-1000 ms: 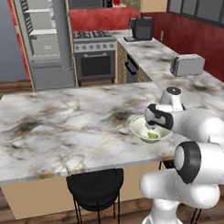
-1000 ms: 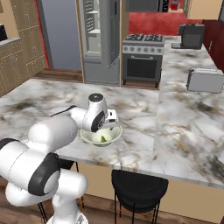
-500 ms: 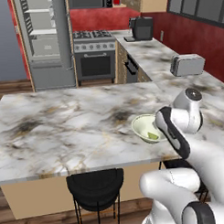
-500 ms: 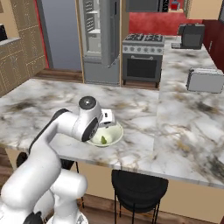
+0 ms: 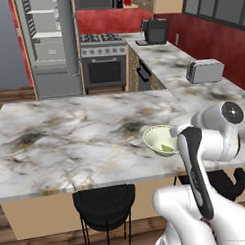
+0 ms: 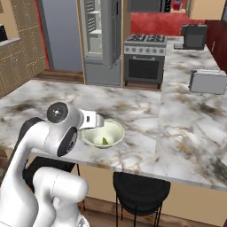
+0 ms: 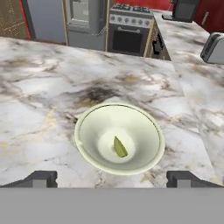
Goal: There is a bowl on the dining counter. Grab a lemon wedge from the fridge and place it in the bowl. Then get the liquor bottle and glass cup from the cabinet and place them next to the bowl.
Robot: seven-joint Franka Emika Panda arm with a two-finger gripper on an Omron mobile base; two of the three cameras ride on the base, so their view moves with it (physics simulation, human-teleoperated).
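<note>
The lemon wedge (image 7: 119, 147) lies in the bowl (image 7: 89, 127) on the counter (image 7: 43, 92). The hand (image 7: 111, 178) hovers empty, fingers spread wide. The wedge looks light, soft and slippery; pinch its flat sides.

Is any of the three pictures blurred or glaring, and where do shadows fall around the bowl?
Hand view: soft but readable; the lemon wedge lies clear inside the bowl, no glare, with only a faint shadow under the rim on the dining counter. Left base view: the near arm looks smeared, the bowl is evenly lit. Right base view: flat light, no strong shadow beside the bowl.
</note>
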